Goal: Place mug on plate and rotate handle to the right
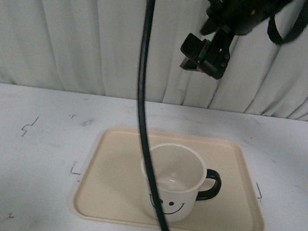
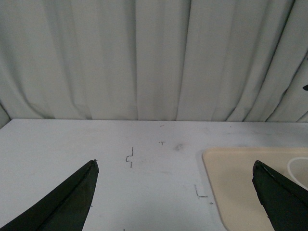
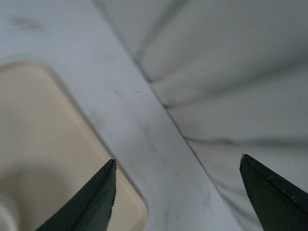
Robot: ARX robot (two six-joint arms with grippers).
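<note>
- Black cable (image 1: 142, 120) hangs nearest the front camera, running down across the mug (image 1: 173, 181).
- Mug stands upright on the plate (image 1: 114, 183), centred left to right, smiley face toward the camera.
- Handle (image 1: 211, 186) points right.
- Right gripper (image 1: 204, 57) hangs high above the plate, well clear of the mug; its wrist view shows the fingers (image 3: 96, 202) spread wide, holding nothing.
- Left gripper (image 2: 175, 192) is likewise wide open and empty, over the table (image 2: 72, 144) left of the plate.

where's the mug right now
In the front view the mug stands upright on the plate, centred left to right and near its front rim, with the handle pointing right.
</note>
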